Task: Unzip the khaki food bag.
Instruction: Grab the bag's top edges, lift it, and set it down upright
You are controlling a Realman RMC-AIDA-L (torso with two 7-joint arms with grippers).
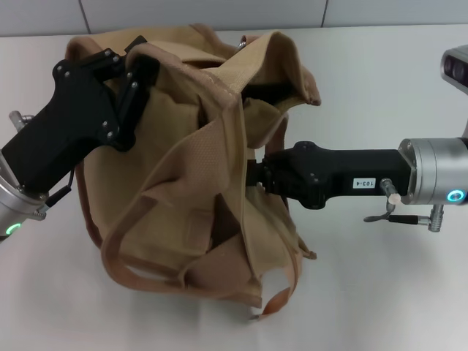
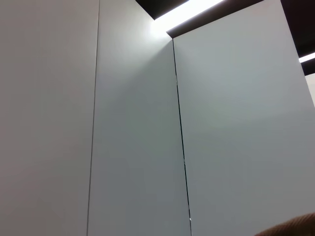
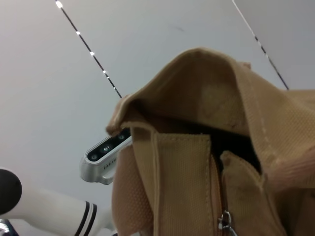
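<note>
Jaws (image 1: 252, 175) hidden; zipper pull (image 3: 225, 221) wrist-side only.

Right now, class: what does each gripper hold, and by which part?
The left gripper is at the khaki food bag's upper left edge; the right gripper is at its right side. Neither grip can be told.

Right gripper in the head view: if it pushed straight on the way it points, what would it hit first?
The right gripper points toward the robot's left, and its tip is already against the crumpled tan canvas food bag. It would most likely press into the bag's side fabric first; its fingertips are hidden by folds.
</note>
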